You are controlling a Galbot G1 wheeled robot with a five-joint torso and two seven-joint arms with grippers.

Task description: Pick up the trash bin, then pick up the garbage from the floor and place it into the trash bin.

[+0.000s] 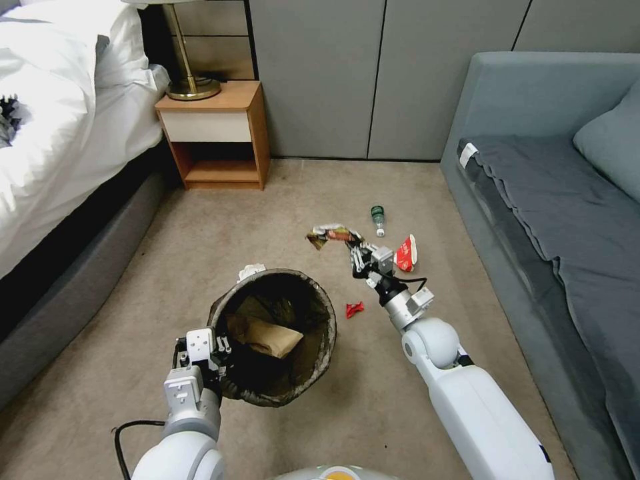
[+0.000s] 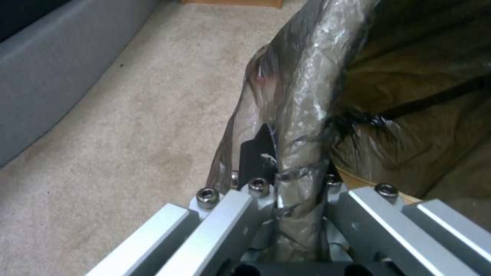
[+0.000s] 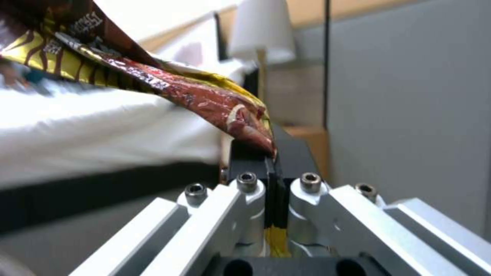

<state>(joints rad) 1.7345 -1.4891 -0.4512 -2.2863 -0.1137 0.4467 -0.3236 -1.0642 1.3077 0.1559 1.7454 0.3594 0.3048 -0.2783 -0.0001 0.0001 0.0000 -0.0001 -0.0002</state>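
Both grippers grip: left gripper [image 1: 215, 347] clamps the trash bin [image 1: 320, 333] rim, right gripper [image 1: 353, 252] pinches a snack wrapper [image 1: 331, 234].

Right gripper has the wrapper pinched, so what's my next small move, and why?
Probably swing the right gripper left over the bin before releasing. Its fingers are shut on the wrapper, still out beyond the rim, and the left gripper holds the bin with its mouth open.

A wooden nightstand [image 1: 215, 133] with a brass lamp [image 1: 190, 80] stands far beyond the left gripper [image 1: 203, 347]; a grey sofa [image 1: 553, 220] lies right of the right gripper [image 1: 360, 257]
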